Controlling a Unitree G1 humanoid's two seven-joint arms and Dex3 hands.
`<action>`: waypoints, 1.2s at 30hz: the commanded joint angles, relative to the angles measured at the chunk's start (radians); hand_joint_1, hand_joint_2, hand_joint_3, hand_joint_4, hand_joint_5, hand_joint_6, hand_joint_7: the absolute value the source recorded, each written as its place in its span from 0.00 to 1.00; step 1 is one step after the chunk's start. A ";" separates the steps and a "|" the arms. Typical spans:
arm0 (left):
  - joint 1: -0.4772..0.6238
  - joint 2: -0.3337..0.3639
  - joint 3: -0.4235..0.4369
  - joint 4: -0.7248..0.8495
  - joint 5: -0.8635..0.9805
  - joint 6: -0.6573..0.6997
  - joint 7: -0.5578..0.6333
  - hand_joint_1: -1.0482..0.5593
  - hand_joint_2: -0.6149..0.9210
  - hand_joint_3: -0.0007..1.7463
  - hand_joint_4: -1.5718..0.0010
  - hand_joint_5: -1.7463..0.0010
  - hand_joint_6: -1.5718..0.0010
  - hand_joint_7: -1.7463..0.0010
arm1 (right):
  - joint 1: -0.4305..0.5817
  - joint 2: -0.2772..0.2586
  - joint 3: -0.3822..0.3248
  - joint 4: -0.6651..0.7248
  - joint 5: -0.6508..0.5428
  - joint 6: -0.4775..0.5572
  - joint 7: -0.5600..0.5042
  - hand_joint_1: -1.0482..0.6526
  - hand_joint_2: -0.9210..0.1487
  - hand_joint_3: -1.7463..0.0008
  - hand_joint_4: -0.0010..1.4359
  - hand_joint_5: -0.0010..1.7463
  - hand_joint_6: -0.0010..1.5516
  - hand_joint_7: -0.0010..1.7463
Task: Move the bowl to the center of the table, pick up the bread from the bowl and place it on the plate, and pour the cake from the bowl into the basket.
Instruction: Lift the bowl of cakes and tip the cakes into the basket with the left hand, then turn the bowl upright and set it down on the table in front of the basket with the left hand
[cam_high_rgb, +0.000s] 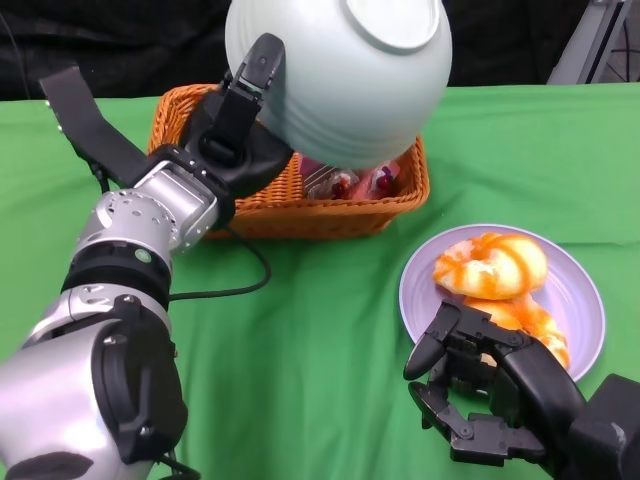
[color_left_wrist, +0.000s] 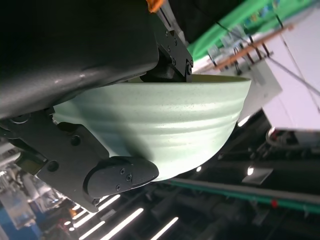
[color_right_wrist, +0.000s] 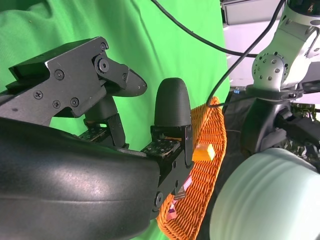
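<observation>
My left hand grips the rim of the pale green bowl and holds it tipped upside down above the wicker basket. A wrapped cake lies inside the basket under the bowl. In the left wrist view the bowl sits between my fingers. The bread, glazed orange and white, sits on the lilac plate at the right. My right hand hovers low by the plate's near edge, fingers nearly closed and holding nothing. The right wrist view shows the basket and the bowl.
Green cloth covers the table. A black cable trails across the cloth from my left forearm. A second glazed pastry lies on the plate behind my right hand. Dark background stands beyond the table's far edge.
</observation>
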 joint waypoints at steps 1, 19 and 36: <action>-0.024 -0.002 0.030 0.005 -0.024 0.009 0.067 0.48 0.99 0.27 0.46 0.00 0.58 0.00 | 0.010 -0.017 -0.002 -0.006 0.002 -0.012 0.003 0.60 0.27 0.49 0.47 1.00 0.36 0.85; 0.014 0.016 -0.116 -0.265 0.047 -0.057 -0.115 0.51 0.92 0.40 0.51 0.00 0.61 0.02 | 0.006 -0.005 0.003 -0.002 0.016 -0.029 0.013 0.62 0.32 0.43 0.47 0.99 0.38 0.84; 0.315 0.184 -0.439 -0.609 0.375 -0.661 -0.435 0.57 0.73 0.67 0.51 0.00 0.54 0.12 | -0.005 0.009 -0.012 -0.008 0.031 -0.085 0.005 0.59 0.38 0.35 0.48 1.00 0.38 0.89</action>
